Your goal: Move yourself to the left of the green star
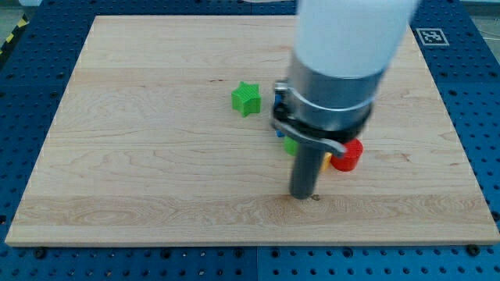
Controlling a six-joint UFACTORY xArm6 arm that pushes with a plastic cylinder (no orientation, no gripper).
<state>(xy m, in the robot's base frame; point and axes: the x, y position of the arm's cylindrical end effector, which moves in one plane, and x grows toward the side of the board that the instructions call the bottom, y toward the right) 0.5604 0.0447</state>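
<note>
The green star (246, 98) lies on the wooden board (141, 140), a little above the middle. My tip (302, 196) rests on the board below and to the right of the star, well apart from it. The arm's wide body hides part of the board to the star's right.
A red round block (348, 155) sits right of the rod. A yellow block (325, 163) peeks between the rod and the red one. A second green block (290, 145) and a blue block (278, 100) show partly at the arm's left edge. A blue pegboard table (476, 94) surrounds the board.
</note>
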